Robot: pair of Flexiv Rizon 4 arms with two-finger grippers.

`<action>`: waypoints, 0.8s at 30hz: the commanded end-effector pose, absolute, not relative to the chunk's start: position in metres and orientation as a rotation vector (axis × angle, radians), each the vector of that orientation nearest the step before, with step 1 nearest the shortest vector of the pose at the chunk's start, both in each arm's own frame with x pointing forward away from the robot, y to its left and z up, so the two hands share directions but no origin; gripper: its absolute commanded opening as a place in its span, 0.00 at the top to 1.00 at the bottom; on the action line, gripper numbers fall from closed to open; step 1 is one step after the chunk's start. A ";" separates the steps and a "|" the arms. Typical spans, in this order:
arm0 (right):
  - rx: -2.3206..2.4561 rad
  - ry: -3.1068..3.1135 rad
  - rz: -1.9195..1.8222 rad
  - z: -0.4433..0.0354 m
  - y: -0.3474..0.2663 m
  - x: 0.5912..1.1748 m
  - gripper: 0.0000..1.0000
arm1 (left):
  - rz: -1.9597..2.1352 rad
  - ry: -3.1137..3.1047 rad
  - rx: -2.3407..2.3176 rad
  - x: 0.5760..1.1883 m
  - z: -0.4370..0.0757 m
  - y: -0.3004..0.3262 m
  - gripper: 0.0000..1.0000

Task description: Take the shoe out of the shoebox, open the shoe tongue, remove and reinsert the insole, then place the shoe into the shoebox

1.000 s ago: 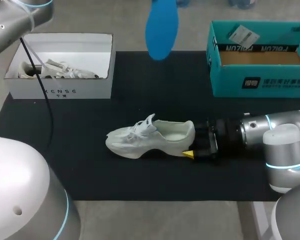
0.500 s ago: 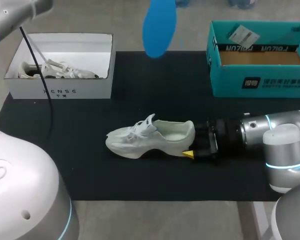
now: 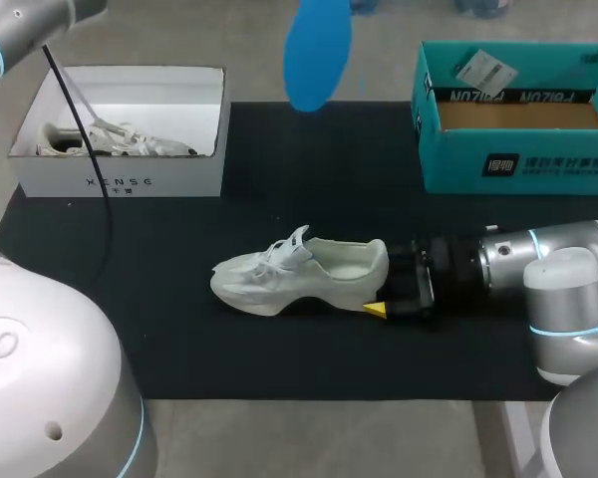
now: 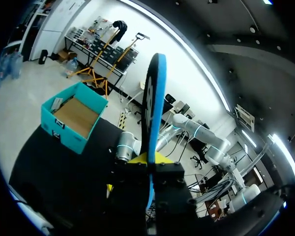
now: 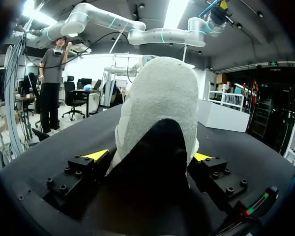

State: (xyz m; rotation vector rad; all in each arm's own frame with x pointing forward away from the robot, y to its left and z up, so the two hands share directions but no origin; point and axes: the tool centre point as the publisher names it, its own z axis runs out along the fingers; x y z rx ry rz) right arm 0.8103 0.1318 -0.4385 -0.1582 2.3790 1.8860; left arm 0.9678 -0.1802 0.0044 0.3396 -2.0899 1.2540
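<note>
Head view, white shoe (image 3: 299,274) lying mid black mat (image 3: 179,329), my right gripper (image 5: 150,156) clamped on its heel, my left gripper (image 4: 148,164) pinching blue insole (image 3: 317,55) upright in the air, teal shoebox (image 3: 518,149) at right.

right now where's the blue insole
Head view: the blue insole hangs in the air at the far middle, between the white shoebox and the teal box, clamped edge-on in the left gripper.

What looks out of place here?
Only the blue insole: it is outside the shoe, held up in the air by the left gripper. The shoe sits on the mat, its heel in the right gripper. Nothing looks spilled or damaged.
</note>
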 end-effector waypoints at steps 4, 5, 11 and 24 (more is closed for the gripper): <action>-0.143 2.361 1.846 -0.429 0.121 0.808 0.00 | 1.253 -2.089 0.337 0.969 0.004 -0.180 1.00; -0.139 2.363 1.839 -0.425 0.118 0.807 0.00 | 1.253 -2.089 0.337 0.969 0.004 -0.180 1.00; -0.092 2.415 1.836 -0.401 0.096 0.801 0.00 | 1.253 -2.089 0.337 0.969 0.004 -0.180 1.00; 0.135 2.971 1.353 -0.329 0.058 0.785 0.00 | 1.253 -2.089 0.337 0.969 0.004 -0.180 1.00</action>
